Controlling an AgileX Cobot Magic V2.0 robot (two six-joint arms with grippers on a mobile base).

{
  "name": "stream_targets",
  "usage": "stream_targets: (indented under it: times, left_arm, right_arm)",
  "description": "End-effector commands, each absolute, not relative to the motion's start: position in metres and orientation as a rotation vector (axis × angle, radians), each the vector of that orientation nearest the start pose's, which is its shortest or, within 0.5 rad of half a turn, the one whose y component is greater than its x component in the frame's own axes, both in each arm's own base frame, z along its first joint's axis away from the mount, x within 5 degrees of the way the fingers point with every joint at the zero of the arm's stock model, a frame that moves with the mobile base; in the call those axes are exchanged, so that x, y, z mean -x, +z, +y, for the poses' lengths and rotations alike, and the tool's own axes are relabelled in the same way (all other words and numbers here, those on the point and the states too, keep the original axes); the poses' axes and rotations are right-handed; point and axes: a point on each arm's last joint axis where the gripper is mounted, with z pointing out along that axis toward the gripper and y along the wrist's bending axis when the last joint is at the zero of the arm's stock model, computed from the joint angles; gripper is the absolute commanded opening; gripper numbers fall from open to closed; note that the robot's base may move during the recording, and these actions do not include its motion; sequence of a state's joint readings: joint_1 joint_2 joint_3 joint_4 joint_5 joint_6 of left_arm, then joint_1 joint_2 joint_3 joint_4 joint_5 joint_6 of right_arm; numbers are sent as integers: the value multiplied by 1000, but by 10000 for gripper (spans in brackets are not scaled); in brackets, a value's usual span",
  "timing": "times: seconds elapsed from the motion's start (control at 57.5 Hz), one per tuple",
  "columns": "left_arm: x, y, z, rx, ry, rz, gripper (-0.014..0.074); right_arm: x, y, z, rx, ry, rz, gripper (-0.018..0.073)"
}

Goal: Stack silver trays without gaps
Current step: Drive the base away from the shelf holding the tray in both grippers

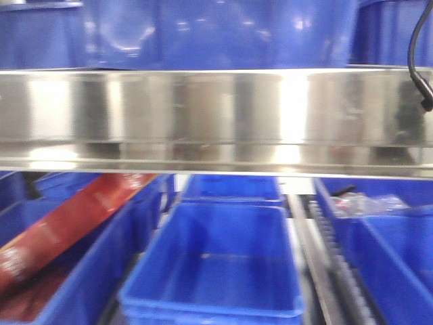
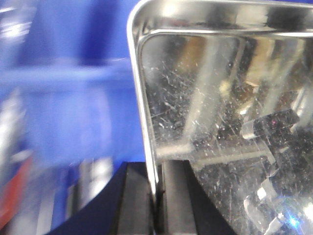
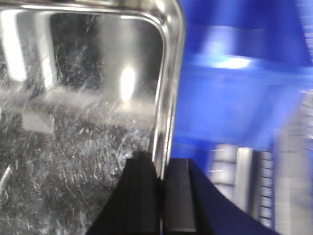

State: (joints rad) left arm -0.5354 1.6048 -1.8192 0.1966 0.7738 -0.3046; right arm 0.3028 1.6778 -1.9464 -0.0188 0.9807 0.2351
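The setting looks like a warehouse or factory storage line, not a home or an office. Open blue rectangular plastic bins (image 1: 223,206) stand in close rows on the lower level. More blue plastic containers (image 1: 216,34) sit on a level above, behind a long mirror-like steel band (image 1: 216,108) that spans the whole front view. A grey ridged metal rail (image 1: 325,257) runs between two rows of bins. A bin on the left holds a long red printed package (image 1: 74,223), and one on the right holds clear plastic bags (image 1: 369,203). In the left wrist view, a shallow silver metal tray (image 2: 220,122) is heavily scratched, which fits hard working use.
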Motion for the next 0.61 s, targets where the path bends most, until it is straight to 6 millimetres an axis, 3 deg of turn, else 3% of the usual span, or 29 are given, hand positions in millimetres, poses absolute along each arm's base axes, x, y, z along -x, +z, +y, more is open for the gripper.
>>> stream_targets:
  times: [0.0, 0.591]
  left_arm:
    - [-312, 472, -174, -304, -321, 1954, -13]
    - [-312, 472, -174, -304, -321, 1954, -13]
  right_arm:
    - [-351, 465, 108, 96, 272, 2133, -79]
    - [-351, 465, 108, 96, 272, 2133, -79]
